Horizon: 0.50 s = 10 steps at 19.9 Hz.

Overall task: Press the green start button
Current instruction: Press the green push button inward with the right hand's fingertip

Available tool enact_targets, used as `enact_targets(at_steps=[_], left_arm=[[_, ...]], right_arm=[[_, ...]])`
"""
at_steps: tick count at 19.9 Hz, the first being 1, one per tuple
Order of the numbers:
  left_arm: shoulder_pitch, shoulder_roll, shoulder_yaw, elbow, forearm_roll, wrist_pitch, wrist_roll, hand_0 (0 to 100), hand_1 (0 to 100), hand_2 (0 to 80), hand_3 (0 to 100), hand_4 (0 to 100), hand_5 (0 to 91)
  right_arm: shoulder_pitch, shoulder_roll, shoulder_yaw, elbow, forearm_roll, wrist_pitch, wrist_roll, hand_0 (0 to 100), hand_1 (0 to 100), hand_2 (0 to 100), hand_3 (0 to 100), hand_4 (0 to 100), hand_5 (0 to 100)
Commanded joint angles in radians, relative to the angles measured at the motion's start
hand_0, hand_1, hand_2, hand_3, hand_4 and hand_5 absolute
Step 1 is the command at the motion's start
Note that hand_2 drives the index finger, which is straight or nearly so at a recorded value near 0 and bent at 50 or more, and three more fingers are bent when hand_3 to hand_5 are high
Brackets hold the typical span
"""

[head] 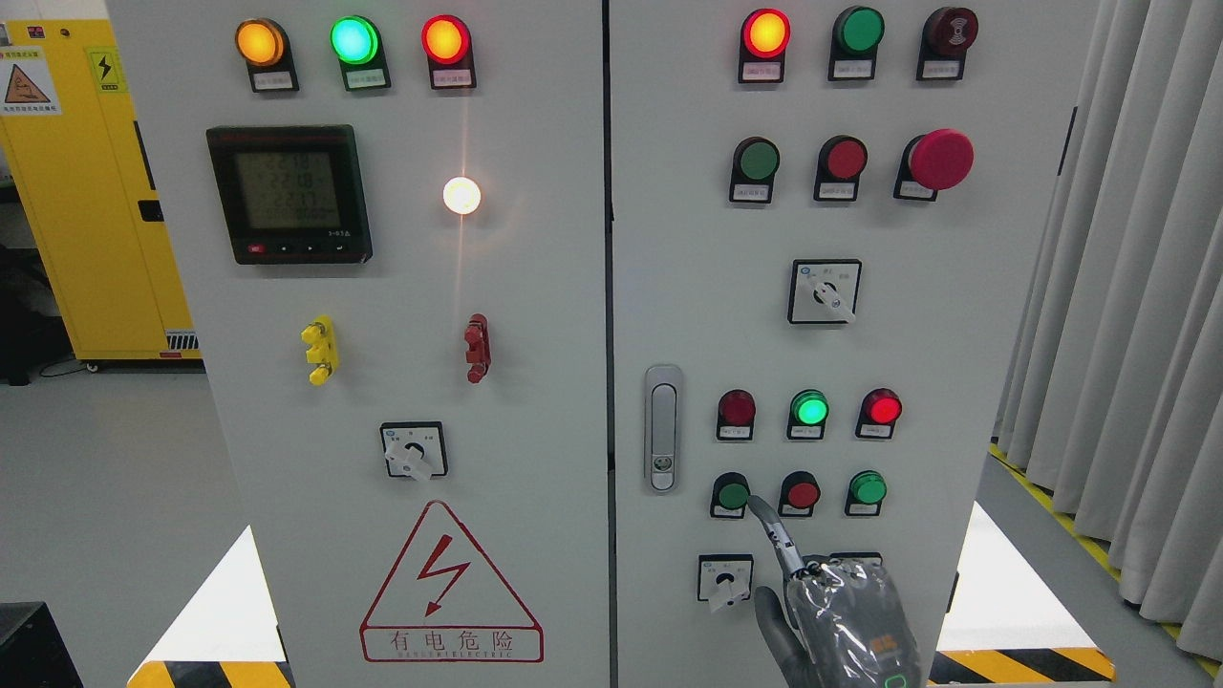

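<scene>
- My right robot hand (846,621) points one finger (769,526), the others curled, holding nothing.
- The green start button (733,495) sits at its 11 o'clock, fingertip just beside it.
- It looks hard and springy; I'd push its middle.

Head-on, close to control panel (535,315)

The small white label plates (734,433) under the round lamps on the grey cabinet door (688,287) are too small to read. Below them, the plastic-wrapped grey right hand (846,621) hides a black-framed switch (855,557) and is cut off by the bottom edge.
</scene>
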Motion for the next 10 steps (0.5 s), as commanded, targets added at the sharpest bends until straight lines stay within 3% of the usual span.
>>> enact_targets(at_steps=[1,10], left_arm=[[0.000,0.000,0.000,0.000,-0.001,0.000,-0.001,12,56,0.0,0,0,0.0],[0.000,0.000,-0.001,0.000,0.000,0.000,0.000,12,56,0.0,0,0,0.0]], right_arm=[[-0.007,-0.001,-0.010,0.033,0.004,0.002,0.001,73,100,0,99,100,100],[-0.023,-0.001,-0.007,0.056,0.002,0.010,0.001,75,100,0,99,100,100]])
